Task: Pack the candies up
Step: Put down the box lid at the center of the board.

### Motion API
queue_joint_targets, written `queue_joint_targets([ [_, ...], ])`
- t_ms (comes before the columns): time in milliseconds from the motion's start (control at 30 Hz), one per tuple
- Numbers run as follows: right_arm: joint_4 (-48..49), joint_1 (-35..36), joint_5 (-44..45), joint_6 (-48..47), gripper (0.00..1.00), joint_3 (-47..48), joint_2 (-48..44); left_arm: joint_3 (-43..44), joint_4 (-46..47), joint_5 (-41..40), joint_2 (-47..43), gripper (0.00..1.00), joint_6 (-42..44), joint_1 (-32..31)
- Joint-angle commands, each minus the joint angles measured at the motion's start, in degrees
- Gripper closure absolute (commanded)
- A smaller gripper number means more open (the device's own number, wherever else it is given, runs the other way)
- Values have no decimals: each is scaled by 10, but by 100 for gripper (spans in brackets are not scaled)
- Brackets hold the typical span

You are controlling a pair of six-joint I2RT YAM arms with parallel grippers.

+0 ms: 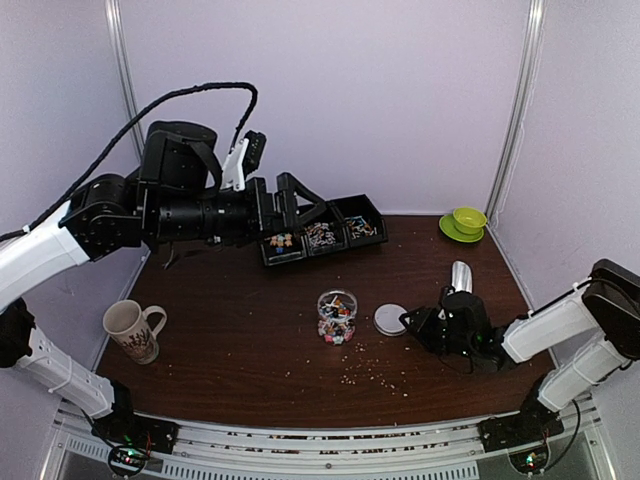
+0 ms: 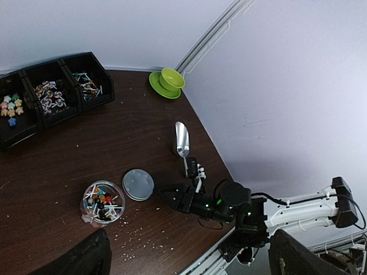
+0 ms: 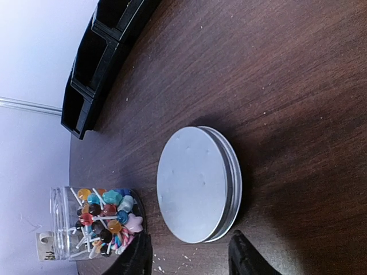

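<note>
Right pincer point(image 3: 189, 246) beside lid point(image 3: 192, 183), candies point(image 3: 106, 215) just beyond

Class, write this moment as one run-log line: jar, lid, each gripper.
jar: open, candies inside | lid: flat on table beside jar | right gripper: open, by lid | left gripper: open, raised, empty

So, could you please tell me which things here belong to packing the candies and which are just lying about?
For the job:
- candies
- jar
- lid
- bins
- scoop, probably

Lying about:
- mug
- green cup on its saucer
- crumbs
</note>
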Motion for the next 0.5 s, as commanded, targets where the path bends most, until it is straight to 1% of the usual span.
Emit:
queue_joint_targets([
  [0, -93, -3, 29, -45, 50, 25, -54, -38, 19, 4, -4, 2, 4, 19],
  [100, -142, -2, 46, -67, 43, 32, -89, -64, 32, 19, -9, 2, 1, 34],
  [200, -198, 0, 67, -96, 37, 42, -131, -67, 27, 20, -6, 2, 13, 45],
  [233, -223, 3, 79, -109, 31, 49, -148, -66, 24, 20, -2, 2, 21, 47],
  [267, -251, 7, 93, -124, 18, 58, -170, -67, 23, 23, -1, 2, 26, 51],
  [300, -281, 10, 106, -141, 2, 69, -186, -71, 27, 34, -1, 2, 42, 54],
  [333, -311, 12, 115, -163, 0, 83, -202, -76, 35, 39, -2, 2, 58, 56],
  [467, -422, 28, 157, -282, 0, 149, -240, -94, 59, 33, 1, 2, 126, 76],
])
